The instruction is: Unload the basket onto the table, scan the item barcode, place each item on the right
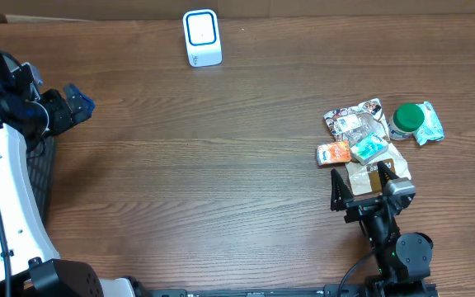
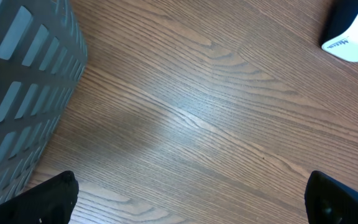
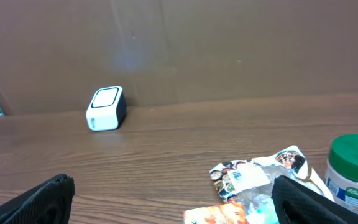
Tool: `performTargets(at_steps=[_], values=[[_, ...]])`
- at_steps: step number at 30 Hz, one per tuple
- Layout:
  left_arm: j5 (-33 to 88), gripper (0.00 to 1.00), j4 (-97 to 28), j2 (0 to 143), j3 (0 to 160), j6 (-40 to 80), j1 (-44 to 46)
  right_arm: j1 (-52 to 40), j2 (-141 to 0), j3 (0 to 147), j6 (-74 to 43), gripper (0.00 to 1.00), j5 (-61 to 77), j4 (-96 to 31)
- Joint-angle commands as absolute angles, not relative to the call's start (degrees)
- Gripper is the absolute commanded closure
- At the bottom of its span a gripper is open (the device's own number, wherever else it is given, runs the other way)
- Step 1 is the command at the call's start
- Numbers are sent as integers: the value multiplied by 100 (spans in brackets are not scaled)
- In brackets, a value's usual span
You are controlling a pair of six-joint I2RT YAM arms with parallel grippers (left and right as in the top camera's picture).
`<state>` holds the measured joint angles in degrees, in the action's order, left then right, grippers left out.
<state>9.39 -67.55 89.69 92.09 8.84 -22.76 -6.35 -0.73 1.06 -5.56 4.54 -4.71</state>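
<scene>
Brown wood-grain desk (image 1: 221,181) carries it all. The small white scanner box with the blue-rimmed face (image 1: 202,37) stands at the far edge. The goods lie heaped near the right edge, well apart from it.

Your right claw (image 1: 359,172) hangs spread wide at the near side of that heap, pinching nothing, with the tan paper packet (image 1: 378,171) showing inside its span. Your left claw (image 1: 79,97) is spread and empty too, out by the left edge above the grey slatted basket (image 2: 17,93).

Trouble sits in the heap itself. The orange packet (image 1: 334,153), the small teal packet (image 1: 369,147) and the crinkled printed foil pouch (image 1: 353,120) touch or overlap one another. Jaws this wide coming down could gather two at once, or nudge the green-lidded white tub (image 1: 404,121) just beside them.

Foil and thin wrappers will likely slide or fold in the pinch. No barcode shows from any view, so you may lift an item with its code turned away from the scanner and get no read. The crossing to the far edge is long, and a loose hold could drop the item on the way.
</scene>
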Motion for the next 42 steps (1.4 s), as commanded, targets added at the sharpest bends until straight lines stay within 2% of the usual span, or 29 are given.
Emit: performTargets(at_steps=[1,29,36,42], values=[[991,0,-6744,8971,9310,943,-2281,-591,-12,47,-598,0,480,-440],[987,0,-6744,8831,9306,941,-2161,-591,-16,47,-598,0,480,-440],[989,1,-6744,8246,9303,941,-1549,-591,-16,47,-598,0,480,-440],[985,1,-6742,7623,9299,941,-495,-591,-16,47,-598,0,480,-440]])
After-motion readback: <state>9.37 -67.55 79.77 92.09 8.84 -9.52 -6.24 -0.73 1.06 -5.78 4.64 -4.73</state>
